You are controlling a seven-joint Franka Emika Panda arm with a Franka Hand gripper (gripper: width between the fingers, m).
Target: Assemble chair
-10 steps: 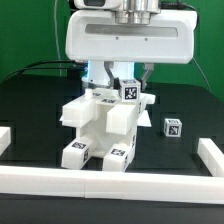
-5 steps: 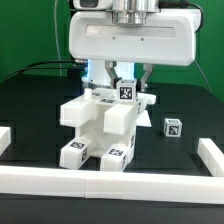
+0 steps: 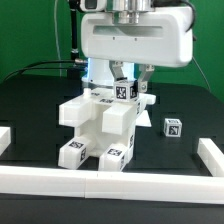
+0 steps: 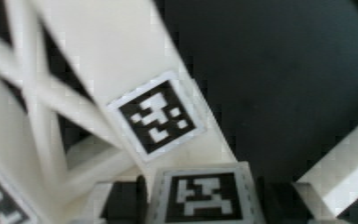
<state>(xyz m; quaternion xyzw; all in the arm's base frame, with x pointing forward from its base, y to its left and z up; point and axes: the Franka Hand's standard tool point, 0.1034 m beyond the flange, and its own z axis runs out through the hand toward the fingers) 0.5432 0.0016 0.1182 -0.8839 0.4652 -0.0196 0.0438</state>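
**Part-built chair beneath the claw: exterior and wrist views**

Clock directions are read on the exterior view, with 12 o'clock pointing away from the camera.

Nearest the camera, a white rail of square section runs across the front of the matte black table. A short white piece stands near each end, at 9 and 3 o'clock, so the working area is bounded in front and at both sides.

Just behind the rail stands the chair, a cluster of smooth, white, sharp-edged blocky parts. Two of its lower ends face the camera, and each carries a black-and-white tag. Bare table lies open at 9 o'clock of the chair. A wider strip lies at 3 o'clock, where a small tagged cube sits apart from the chair.

The claw hangs straight down over the far top of the chair. Its dark fingers flank a small tagged cube that sits there. The views do not show whether the pads press on the cube.

The wrist view shows the same parts at close range and blurred. A slanted white slat bears one tag, a square face beside it bears another, and black table shows between the white bars. The fingers can be made out at the bottom of this view.

Above the claw, a broad white housing with rounded corners hides the wrist. Farthest back is a green backdrop.
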